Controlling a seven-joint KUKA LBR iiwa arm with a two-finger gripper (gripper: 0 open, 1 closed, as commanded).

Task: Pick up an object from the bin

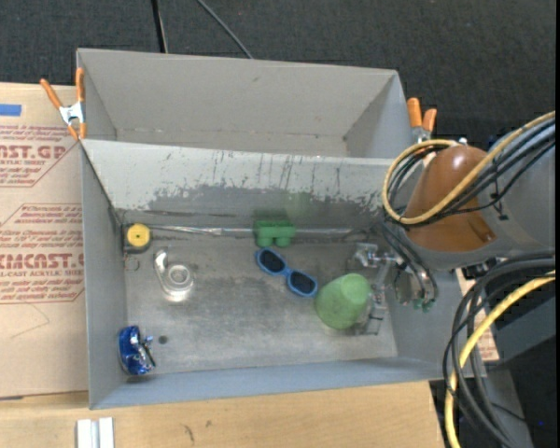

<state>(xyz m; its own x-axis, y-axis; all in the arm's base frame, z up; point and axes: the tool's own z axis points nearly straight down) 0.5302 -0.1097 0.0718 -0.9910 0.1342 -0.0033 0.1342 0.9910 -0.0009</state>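
Cup (342, 301): green and rounded, it was seen lying on the floor at the right end of the bin (243, 119), close to the right wall and not far from the front wall. It was judged the likeliest target, being the thing nearest the gripper.
Gripper (376, 292): it was seen low in the bin, just beside the cup's right side and apparently touching it, between the cup and the right wall.
Pincer state: whether it was open or closed could not be told, so no hold on the cup could be confirmed.
Sunglasses (287, 272): blue, they were laid just left of the cup, near it but apart.
Block (273, 231): green, it was set against the back wall, beyond the sunglasses.
Farther things: a clear glass (175, 281), a yellow disc (137, 236) and a blue toy (133, 351) were spread well apart at the left end.
Risk of slip: the cup's round side could be squeezed out sideways if it were pinched off-centre.
Risk at the wall: little room was left on the right, so the wall could be scraped during any shift.
Risk to neighbours: the sunglasses could be struck if the cup were pushed or rolled leftward.
Risk in the lift: the cup could be tilted and dropped if only its edge were caught.
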